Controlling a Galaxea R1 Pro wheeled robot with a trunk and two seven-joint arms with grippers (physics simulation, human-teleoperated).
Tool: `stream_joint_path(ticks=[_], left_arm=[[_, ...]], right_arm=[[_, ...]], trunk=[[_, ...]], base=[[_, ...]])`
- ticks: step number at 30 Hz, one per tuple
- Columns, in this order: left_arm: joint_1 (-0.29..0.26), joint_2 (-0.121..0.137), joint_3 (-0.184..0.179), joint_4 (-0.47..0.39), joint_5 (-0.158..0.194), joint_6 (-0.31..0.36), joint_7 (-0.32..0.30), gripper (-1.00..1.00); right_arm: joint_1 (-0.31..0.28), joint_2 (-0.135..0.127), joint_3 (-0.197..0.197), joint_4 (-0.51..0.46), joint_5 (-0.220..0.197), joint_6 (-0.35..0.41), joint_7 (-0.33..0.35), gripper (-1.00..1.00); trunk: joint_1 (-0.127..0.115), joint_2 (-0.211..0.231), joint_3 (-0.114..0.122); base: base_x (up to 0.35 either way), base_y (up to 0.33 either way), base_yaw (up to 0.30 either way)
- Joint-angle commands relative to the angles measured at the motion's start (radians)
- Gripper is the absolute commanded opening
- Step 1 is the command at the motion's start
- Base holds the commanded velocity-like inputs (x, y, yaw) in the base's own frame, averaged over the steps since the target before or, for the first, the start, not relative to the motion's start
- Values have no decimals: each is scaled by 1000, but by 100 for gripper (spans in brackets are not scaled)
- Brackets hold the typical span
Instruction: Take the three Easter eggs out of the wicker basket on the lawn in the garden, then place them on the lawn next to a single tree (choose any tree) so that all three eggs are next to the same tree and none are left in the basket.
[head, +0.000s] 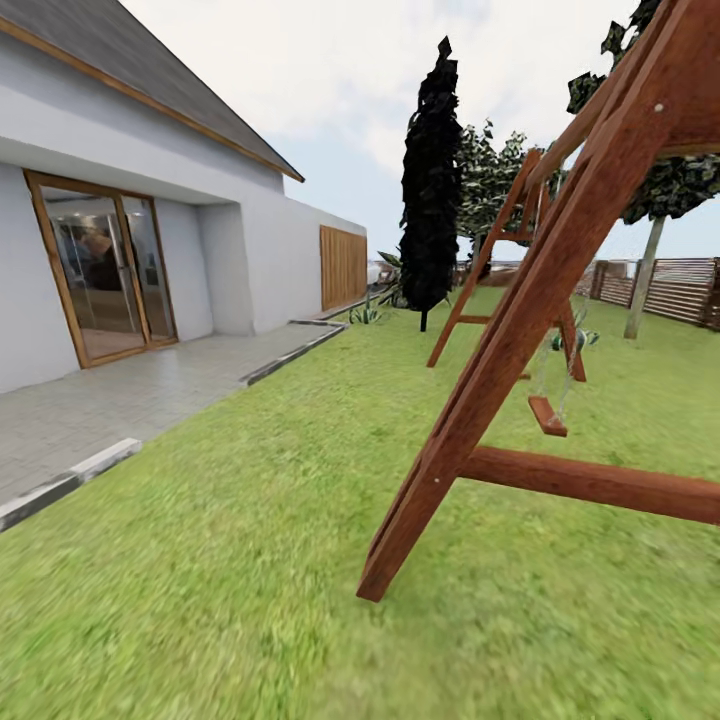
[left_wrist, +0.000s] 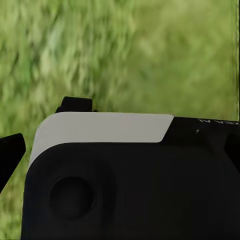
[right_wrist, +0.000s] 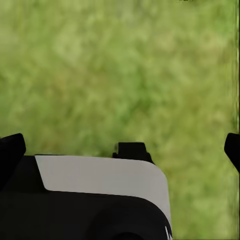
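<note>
The lawn (head: 250, 520) spreads wide in front of me in the head view. The three Easter eggs and the wicker basket are out of view. Far off at the right stands a tree (head: 646, 282) with a pale straight trunk and a dark leafy crown. My left gripper (left_wrist: 120, 150) and right gripper (right_wrist: 120, 150) both point down at blurred grass. Each has its black fingertips (right_wrist: 11, 150) spread to the picture's edges with nothing between them. A white and black part of my own body lies under each gripper.
A big wooden swing frame (head: 530, 330) stands close at the right, its slanted leg planted in the grass just ahead. A narrow dark cypress (head: 430, 190) rises behind it. The white house (head: 150, 200) and its paved patio (head: 120, 400) are at the left, and a slatted fence (head: 680, 290) at the far right.
</note>
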Motion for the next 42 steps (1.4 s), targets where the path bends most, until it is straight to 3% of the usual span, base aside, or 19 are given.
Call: stream_joint_path(ticks=[1,20,42], left_arm=[[0,0,2,-1,10,1,-4,100],[0,-1,2,-1,11,1,-5,100],[0,-1,2,-1,11,1,-5,100]], right_arm=[[-1,0,0,1,0,-3,0,100],[-1,0,0,1,0,-3,0,100],[-1,0,0,1,0,-3,0,100]], trunk=[[0,0,-1],[0,0,-1],[0,0,-1]], base=[[190,-247,-265],[190,-248,-219],[154,-267,-18]])
